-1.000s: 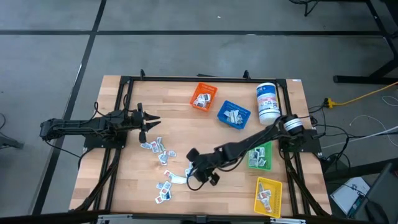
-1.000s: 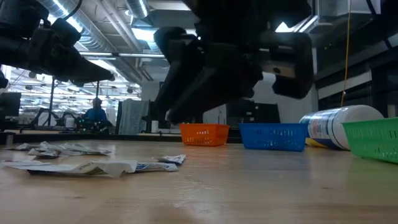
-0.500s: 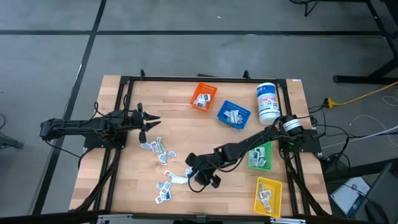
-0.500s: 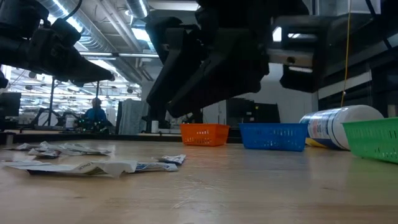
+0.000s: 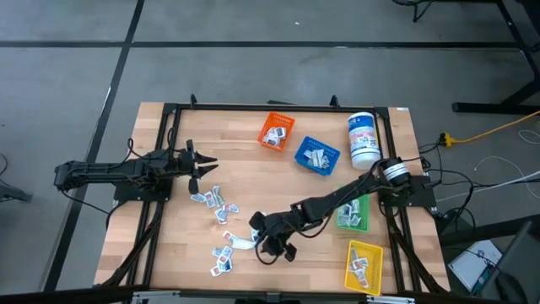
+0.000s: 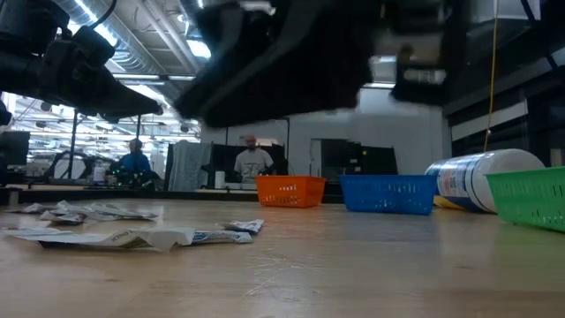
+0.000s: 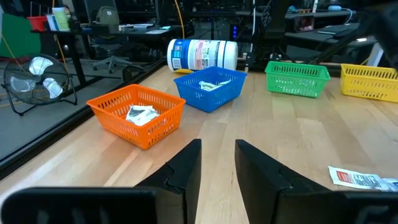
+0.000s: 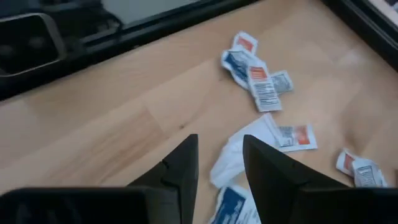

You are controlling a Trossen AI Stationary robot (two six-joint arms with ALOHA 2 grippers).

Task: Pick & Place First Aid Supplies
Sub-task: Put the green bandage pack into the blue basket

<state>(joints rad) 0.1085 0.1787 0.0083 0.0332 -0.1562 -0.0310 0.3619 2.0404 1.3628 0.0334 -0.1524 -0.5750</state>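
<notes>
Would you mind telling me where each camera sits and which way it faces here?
High view: overhead, straight down; both arms, left gripper, right gripper over packets.
Low view: table height, level toward the room; dark arms overhead.
Left wrist view: forward past open fingers toward orange bin.
Right wrist view: down past open fingers at packets.
Shared: high and left wrist views both show the canister.
</notes>
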